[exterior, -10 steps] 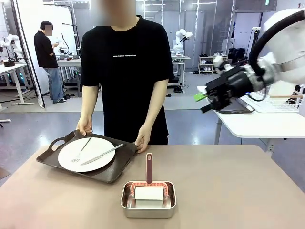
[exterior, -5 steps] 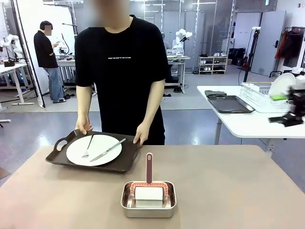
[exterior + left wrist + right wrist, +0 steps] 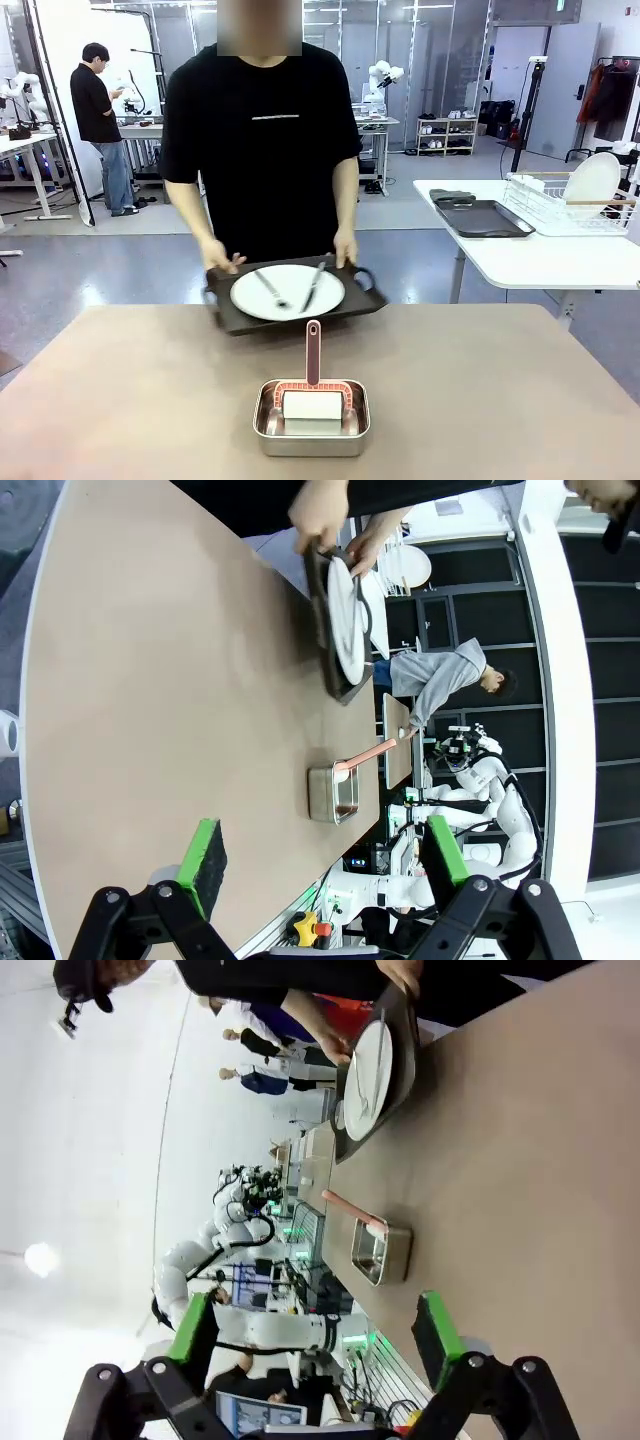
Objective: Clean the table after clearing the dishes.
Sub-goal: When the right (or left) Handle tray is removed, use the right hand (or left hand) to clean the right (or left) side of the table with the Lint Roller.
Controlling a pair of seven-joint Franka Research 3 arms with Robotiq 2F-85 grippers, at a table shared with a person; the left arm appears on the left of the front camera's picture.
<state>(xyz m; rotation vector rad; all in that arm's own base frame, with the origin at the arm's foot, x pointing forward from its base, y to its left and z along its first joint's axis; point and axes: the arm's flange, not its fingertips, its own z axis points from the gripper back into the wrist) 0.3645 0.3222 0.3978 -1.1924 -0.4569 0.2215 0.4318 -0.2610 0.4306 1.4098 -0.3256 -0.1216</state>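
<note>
The left tool [image 3: 322,852] and the right tool [image 3: 312,1325] are both held with fingers wide apart, nothing between them. The table [image 3: 500,400] is seen stretching ahead of each. Well ahead of both, beyond the steel pan [image 3: 311,425], a plate [image 3: 290,295] with fork [image 3: 271,288] and knife [image 3: 314,284] is carried on a dark tray [image 3: 226,308], which is gripped by a person's hands [image 3: 345,247] at the table's far edge.

White plate [image 3: 294,291] on tray [image 3: 228,312] in person's hands [image 3: 346,248]

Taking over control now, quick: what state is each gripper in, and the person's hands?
Left gripper: open, empty.
Right gripper: open, empty.
Person's hands: both holding the tray with the plate.
</note>
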